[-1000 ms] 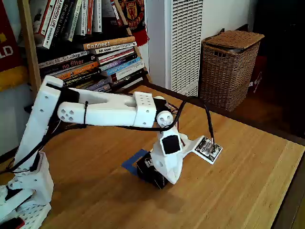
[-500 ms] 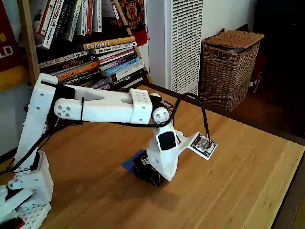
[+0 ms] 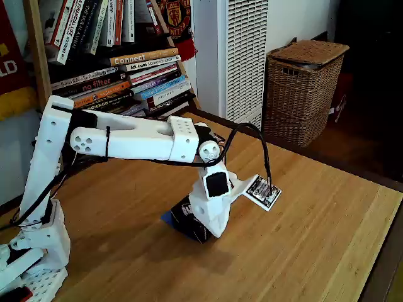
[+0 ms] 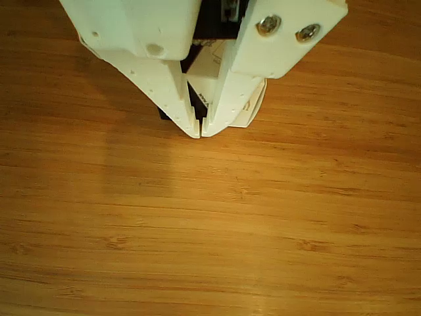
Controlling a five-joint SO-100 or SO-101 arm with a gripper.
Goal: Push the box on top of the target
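Book spine (image 3: 137,58) reads "Connect"; closed pincer (image 4: 200,131) against box (image 3: 186,219).

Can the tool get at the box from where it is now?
Probably yes: in the fixed view the tool is down against the box on the table, nothing between them. Its tips look closed in the other view, suited to pushing.

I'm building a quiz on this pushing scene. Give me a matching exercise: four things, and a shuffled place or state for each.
Things:
1. gripper
2. box
3. wicker basket
4. books

Places or states:
A. on the shelf behind the arm
B. fingertips together
C. on the floor beyond the table
D. on the table against the gripper

Pairs: 1-B, 2-D, 3-C, 4-A
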